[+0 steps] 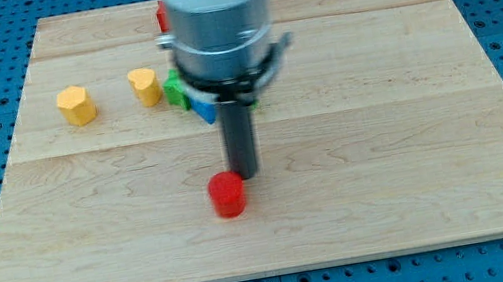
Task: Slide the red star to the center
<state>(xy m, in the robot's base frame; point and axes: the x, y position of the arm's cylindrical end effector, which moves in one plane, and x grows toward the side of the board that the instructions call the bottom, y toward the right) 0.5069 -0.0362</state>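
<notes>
A red block (228,194) lies on the wooden board, below the board's middle and a little to the view's left; its shape is hard to make out. My tip (246,175) stands just up and to the right of it, touching or nearly touching it. A second red block (160,18) peeks out at the view's top, mostly hidden behind the arm's body.
Two yellow blocks (76,105) (145,86) sit at the upper left. A green block (175,92) and a blue block (204,110) are partly hidden under the arm. The wooden board (413,136) rests on a blue pegboard.
</notes>
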